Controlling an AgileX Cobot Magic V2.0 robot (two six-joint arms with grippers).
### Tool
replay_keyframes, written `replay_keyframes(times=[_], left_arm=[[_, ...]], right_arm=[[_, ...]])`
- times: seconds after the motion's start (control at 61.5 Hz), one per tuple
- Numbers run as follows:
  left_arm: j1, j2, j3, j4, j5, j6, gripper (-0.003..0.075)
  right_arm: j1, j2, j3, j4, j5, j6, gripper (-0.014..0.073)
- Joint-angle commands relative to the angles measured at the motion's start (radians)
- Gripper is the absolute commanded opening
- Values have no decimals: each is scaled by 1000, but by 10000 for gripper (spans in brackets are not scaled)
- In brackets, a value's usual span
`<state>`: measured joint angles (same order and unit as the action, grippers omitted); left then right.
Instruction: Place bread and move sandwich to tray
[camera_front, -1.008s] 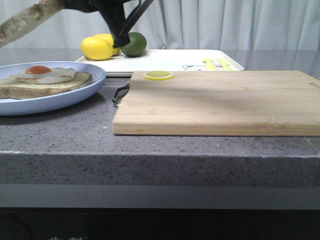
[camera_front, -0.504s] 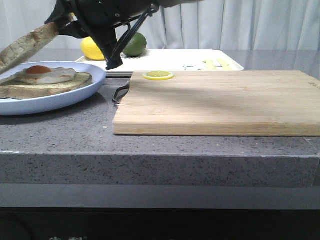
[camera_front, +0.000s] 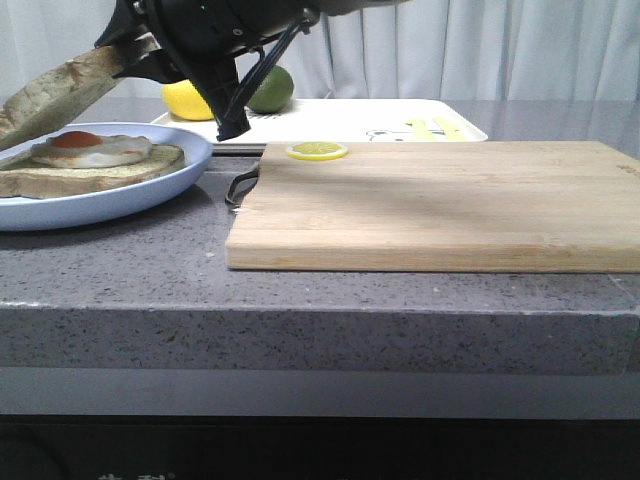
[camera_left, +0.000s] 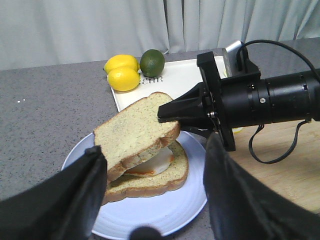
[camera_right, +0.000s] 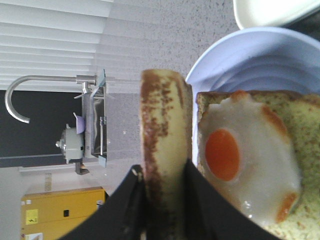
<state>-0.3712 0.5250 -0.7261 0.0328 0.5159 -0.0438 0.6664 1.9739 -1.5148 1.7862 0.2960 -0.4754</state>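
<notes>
Bread (camera_left: 135, 131) hangs tilted over the sandwich (camera_left: 150, 175), and we see it pinched at one edge by the right pincer (camera_left: 167, 114), whose black fingers are pressed onto the crust. In the right wrist view the same slice (camera_right: 162, 145) stands edge-on between the two dark fingers (camera_right: 132, 200), just beside the fried egg (camera_right: 245, 155) with its orange yolk. From the front the slice (camera_front: 55, 85) slopes down toward the far left, its lower end left of the egg, and we cannot tell whether it touches.

We find the sandwich lying open-faced on the light blue plate (camera_front: 150, 190), at the left of the desk (camera_front: 150, 270). The left pincer (camera_left: 150, 200) hovers in front of the plate with its dark fingers spread wide, gripping nothing.

Behind the plate sits the white tray (camera_front: 340, 125), with two yellow lemons (camera_left: 122, 72) and a green lime (camera_left: 152, 62) at its left end and yellow cutlery shapes (camera_front: 435, 127) toward its right. A wooden cutting board (camera_front: 440, 205) lies to the right of the plate, just in front of the tray, and we see a lemon slice (camera_front: 317, 150) on its far left corner.
</notes>
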Motion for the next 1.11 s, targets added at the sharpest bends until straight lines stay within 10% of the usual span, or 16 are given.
replay_keyframes(times=[0.0, 0.309, 1.089], left_arm=[[-8, 12, -26, -5, -73, -1, 417], [-8, 12, -26, -5, -73, -1, 417], [-8, 12, -26, -5, -70, -1, 417]], right_arm=[[-3, -59, -34, -31, 29, -7, 267], [-6, -59, -34, -297, 56, -7, 418], [-202, -315, -34, -976, 465, 42, 416]])
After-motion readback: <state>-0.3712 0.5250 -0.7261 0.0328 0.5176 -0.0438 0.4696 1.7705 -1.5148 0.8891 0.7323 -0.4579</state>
